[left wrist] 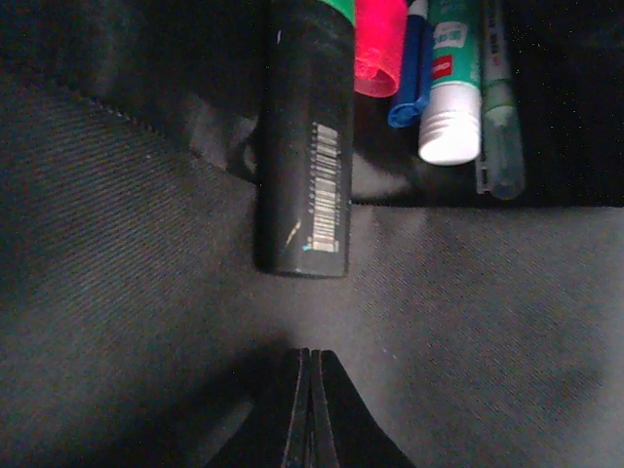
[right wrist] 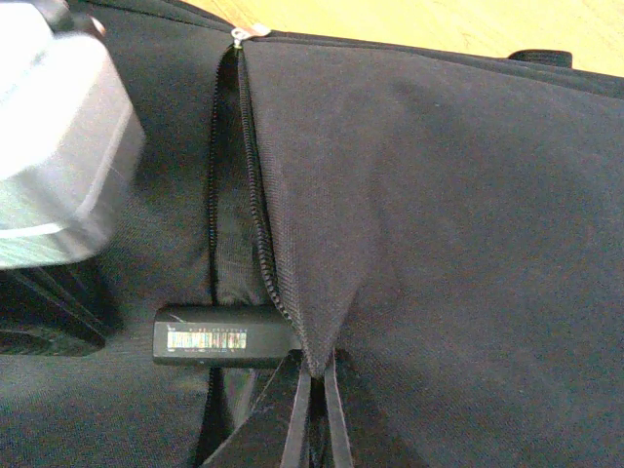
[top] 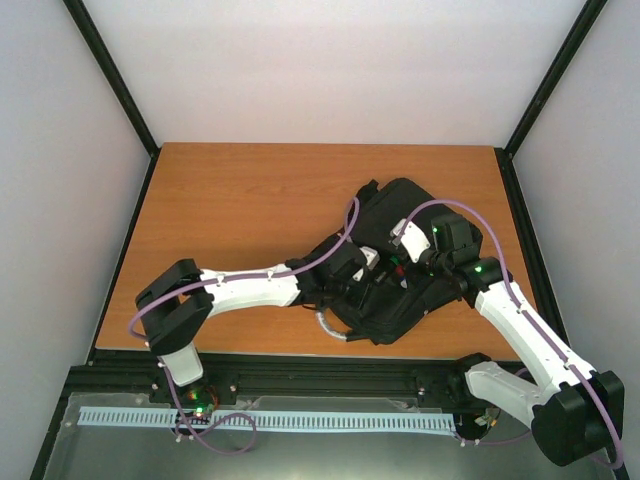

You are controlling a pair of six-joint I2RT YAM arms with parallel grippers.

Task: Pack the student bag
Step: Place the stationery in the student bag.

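Note:
The black student bag point(top: 400, 262) lies on the wooden table, right of centre. My right gripper point(right wrist: 318, 385) is shut on the bag's pocket flap point(right wrist: 322, 322) and holds it lifted beside the open zip point(right wrist: 255, 210). A black marker point(right wrist: 222, 336) pokes out from under the flap. In the left wrist view the same black marker point(left wrist: 307, 146) lies in the pocket with a pink highlighter point(left wrist: 378, 44), a blue pen point(left wrist: 411, 68), a white-capped tube point(left wrist: 450, 93) and a clear pen point(left wrist: 499, 117). My left gripper point(left wrist: 310, 363) is shut and empty, just short of the marker's end, over bag fabric point(left wrist: 468, 322).
My left wrist body point(right wrist: 54, 146) sits close to the left of the zip. A curved silvery-grey piece point(top: 328, 326) shows at the bag's near left edge. Bare table point(top: 250, 200) lies to the left and behind the bag.

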